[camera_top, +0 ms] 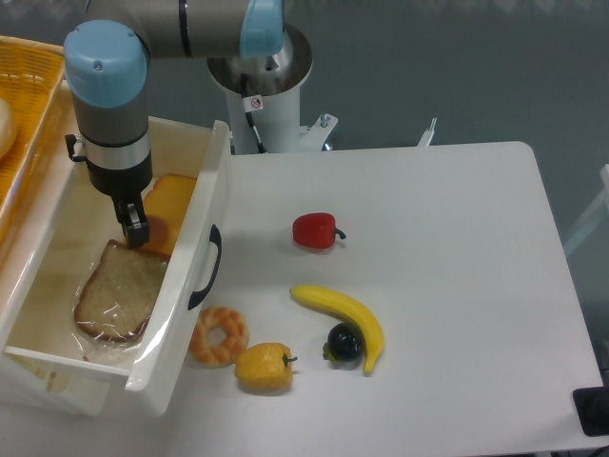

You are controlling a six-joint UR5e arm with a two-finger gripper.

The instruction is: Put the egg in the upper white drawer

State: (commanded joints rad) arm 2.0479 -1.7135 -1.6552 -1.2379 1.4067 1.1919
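Since egg is hard to see, noted first as partly hidden: not on table (457,238), not on open drawer floor; judged to be at jaw tips, inside drawer (205,205).

Far left: yellow basket (29,76), out of play. Next right: drawer, pulled open, black handle (205,267) facing table. Inside: arm (109,105) reaching straight down, jaws low near back edge of bread slice (112,290), just left of orange slab (173,202). Jaws dark and narrow from this angle; gap not readable, so cannot tell whether closed on egg or already parted. Reddish-orange egg colour shows just right of them.

Step in hand, as judged: release and withdrawal. To do well:
- Keep tips low so egg drops no real height; smooth oval, likely to roll.
- Part jaws slowly and only a little, avoiding a flick sideways.
- Favour bread edge or slab as a stop against rolling.
- Lift straight up, clear of right drawer wall, no sideways drag.

Risk: egg sticking to one pad and coming up with it; worth checking before retreat.

Right of drawer, on table: doughnut (218,335) touching drawer front corner, yellow pepper (264,368) beside it, red pepper (315,230) farther back, banana (347,314) with small dark fruit (343,343) tucked against its curve. All well apart from jaws; untouched.
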